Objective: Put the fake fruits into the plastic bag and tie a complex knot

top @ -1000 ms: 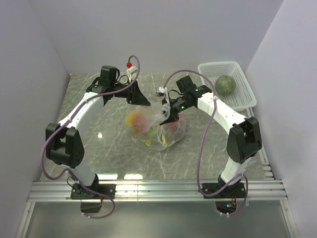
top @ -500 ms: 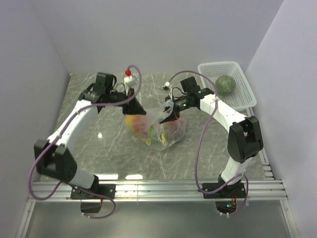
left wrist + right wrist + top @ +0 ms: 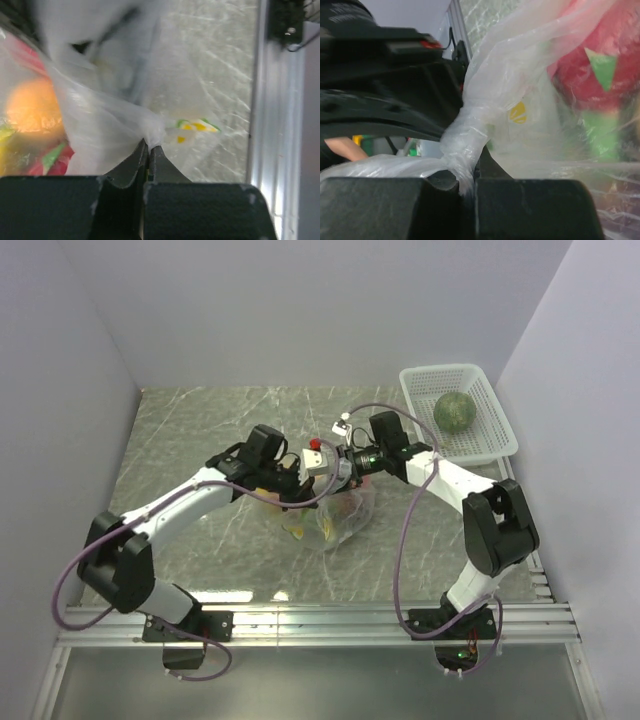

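Note:
The transparent plastic bag (image 3: 342, 518) lies mid-table with fake fruits inside: an orange piece (image 3: 32, 110) and a red piece (image 3: 605, 60) show through the film. My left gripper (image 3: 298, 485) is shut on a gathered strip of the bag (image 3: 145, 127). My right gripper (image 3: 338, 472) is shut on a twisted strip of the bag (image 3: 470, 130). The two grippers sit close together over the bag's top, the left arm crossing in front of the right wrist camera. The green melon (image 3: 455, 411) lies in the white basket (image 3: 490, 440).
The white lattice basket stands at the back right, by the right wall. Grey walls close in the left, back and right sides. An aluminium rail (image 3: 320, 620) runs along the near edge by the arm bases.
My left arm has swung right and toward the near side, from the back left to the bag's top, and now grips the bag. My right gripper has stayed about in place, still holding the bag.

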Robot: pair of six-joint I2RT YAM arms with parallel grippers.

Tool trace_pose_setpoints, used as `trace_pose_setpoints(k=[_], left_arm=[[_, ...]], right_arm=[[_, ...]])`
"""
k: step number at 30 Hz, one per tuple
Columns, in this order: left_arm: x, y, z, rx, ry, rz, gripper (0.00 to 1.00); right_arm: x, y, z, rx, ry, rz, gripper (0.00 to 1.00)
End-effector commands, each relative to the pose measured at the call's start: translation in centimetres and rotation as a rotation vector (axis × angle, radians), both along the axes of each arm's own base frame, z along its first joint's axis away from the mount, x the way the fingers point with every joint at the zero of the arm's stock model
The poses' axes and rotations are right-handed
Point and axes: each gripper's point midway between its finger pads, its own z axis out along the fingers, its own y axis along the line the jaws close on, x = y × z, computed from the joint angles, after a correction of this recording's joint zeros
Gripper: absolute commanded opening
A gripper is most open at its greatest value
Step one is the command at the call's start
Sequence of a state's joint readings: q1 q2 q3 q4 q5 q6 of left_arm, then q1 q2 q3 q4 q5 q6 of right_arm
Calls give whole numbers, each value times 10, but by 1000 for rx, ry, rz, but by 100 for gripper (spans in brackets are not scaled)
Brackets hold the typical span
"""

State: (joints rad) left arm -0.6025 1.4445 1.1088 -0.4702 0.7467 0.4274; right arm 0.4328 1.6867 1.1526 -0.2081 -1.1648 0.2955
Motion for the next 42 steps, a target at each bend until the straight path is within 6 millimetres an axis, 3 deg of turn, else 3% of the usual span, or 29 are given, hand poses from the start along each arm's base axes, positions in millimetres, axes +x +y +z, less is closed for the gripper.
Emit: trace_pose_setpoints(k=[1,6,7,9,10,12,16,21,23,26,29,30,34,42], left_arm=[[18,2,-32,93,30,101,0],[49,-14,-30,41,63,248,0],[55,-14,-33,40,70,273,0],[63,-19,-22,0,77,294,0],[64,-20,-19,-14,83,293,0],[67,-20,-11,-37,80,297,0],[77,-4,7,-67,100,337,0],[79,6,44,-135,101,314,0],[75,8,64,-155,68,298,0],[64,10,79,-164,68,267,0],[49,14,72,-143,119,248,0],[42,14,70,-143,140,229,0],[20,18,50,-122,247,216,0],[-33,21,52,-194,403,109,0]], right_arm=[[7,3,48,120,-4,-54,0],[-7,0,43,173,139,-108,0],[-8,2,53,214,172,-122,0],[-20,-2,43,232,249,-142,0],[-24,-2,55,282,263,-140,0],[-30,-1,54,307,303,-170,0],[-40,6,78,348,358,-174,0],[-34,2,98,443,429,-226,0],[-31,1,113,500,440,-244,0],[-30,0,124,534,412,-251,0],[-31,2,96,443,370,-258,0],[-31,4,76,382,339,-273,0],[-34,-1,41,283,281,-287,0],[-30,-2,13,192,188,-274,0]])
